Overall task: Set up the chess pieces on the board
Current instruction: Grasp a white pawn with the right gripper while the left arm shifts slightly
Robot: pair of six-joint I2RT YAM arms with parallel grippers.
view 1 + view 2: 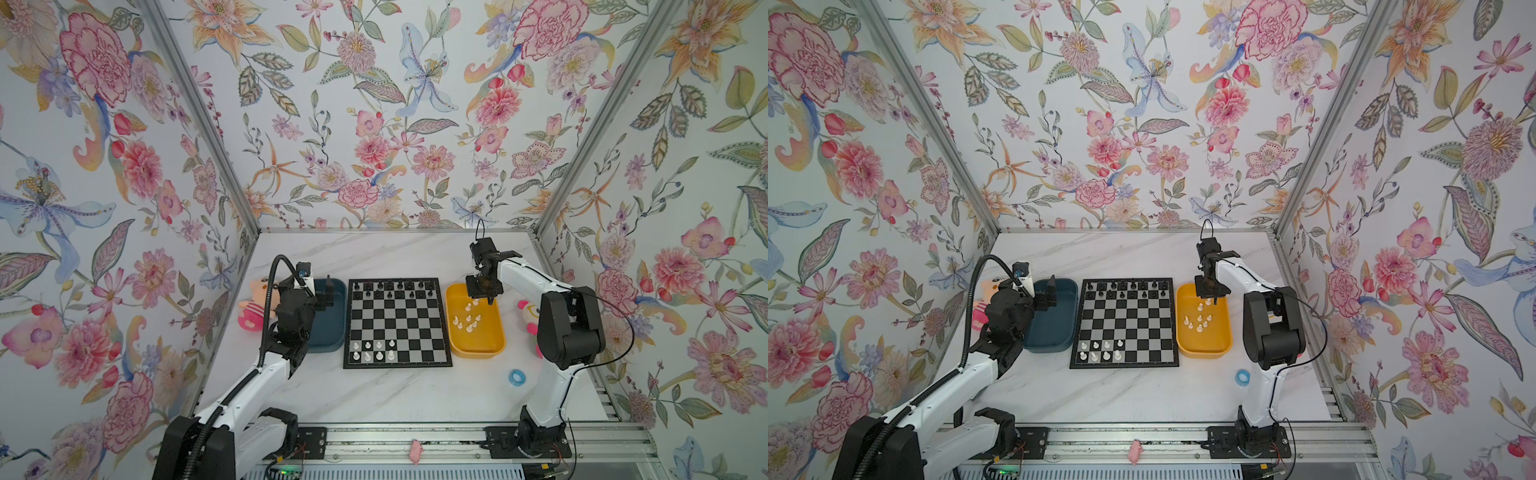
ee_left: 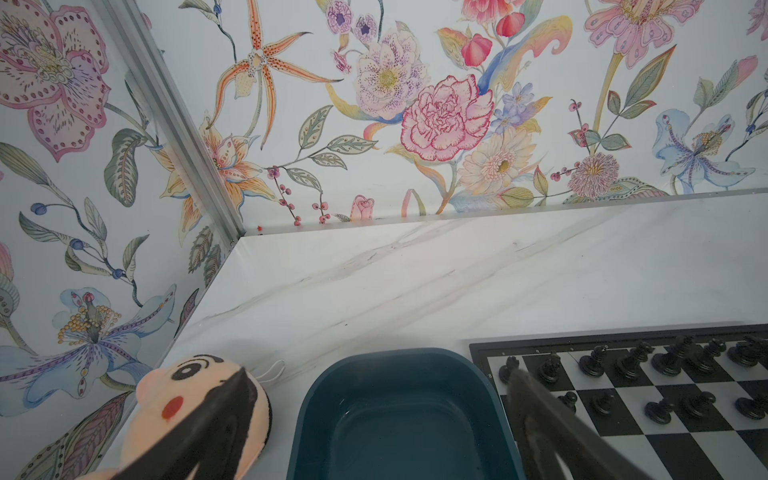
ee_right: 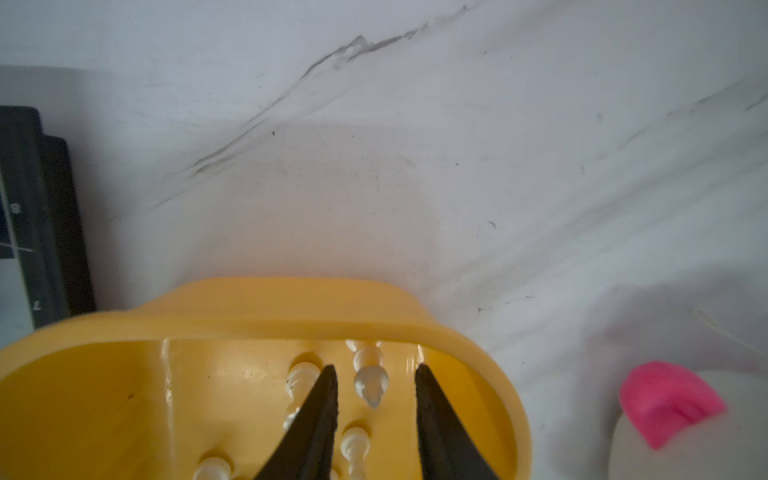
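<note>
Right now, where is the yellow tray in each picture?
Top view: tray right of the board.
Top view: tray right of the board too.
Left wrist: not in it.
Right wrist: tray close up, board corner beside it.
Shared landmark: the board.

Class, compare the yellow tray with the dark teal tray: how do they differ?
The yellow tray holds loose white chess pieces; the dark teal tray looks empty. The yellow tray sits right of the board, the dark teal tray left. Both are rounded, shallow tubs.
</note>
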